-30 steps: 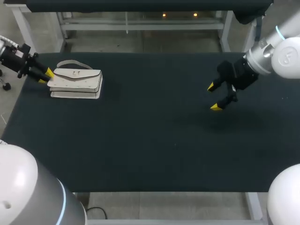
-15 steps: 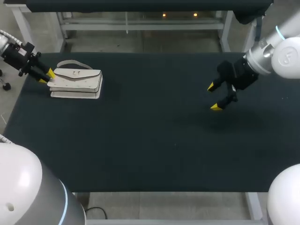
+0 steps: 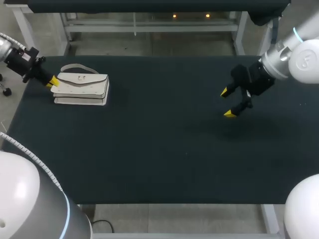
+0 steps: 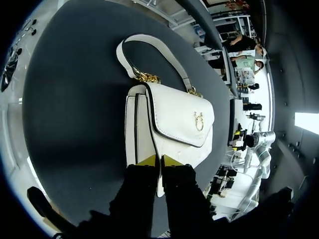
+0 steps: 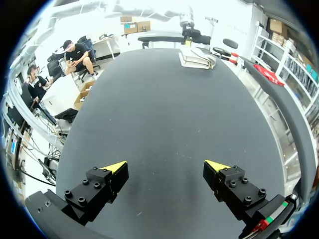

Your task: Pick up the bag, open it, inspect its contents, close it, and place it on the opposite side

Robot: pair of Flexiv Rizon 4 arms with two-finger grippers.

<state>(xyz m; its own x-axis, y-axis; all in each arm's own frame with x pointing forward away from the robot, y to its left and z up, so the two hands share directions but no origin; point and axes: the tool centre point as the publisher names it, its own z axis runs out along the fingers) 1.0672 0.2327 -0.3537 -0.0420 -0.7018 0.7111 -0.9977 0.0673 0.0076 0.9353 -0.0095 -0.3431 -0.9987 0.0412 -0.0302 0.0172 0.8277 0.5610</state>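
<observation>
A white handbag (image 3: 80, 85) with a strap and a gold clasp lies flat near the table's far left corner. My left gripper (image 3: 52, 82) is at the bag's left end. In the left wrist view its two yellow tips (image 4: 159, 160) stand close together, pinching a thin edge of the handbag (image 4: 174, 124), flap closed, strap (image 4: 149, 45) lying ahead. My right gripper (image 3: 229, 102) hangs open over the right half of the table, holding nothing. In the right wrist view the handbag (image 5: 197, 57) is far ahead of the right gripper (image 5: 167, 167).
The dark table top (image 3: 164, 149) stretches bare between the bag and my right gripper. The left table edge (image 3: 15, 114) runs close behind my left gripper.
My left gripper's fingers have drawn together on the bag's left end. The bag and the right arm have not moved.
</observation>
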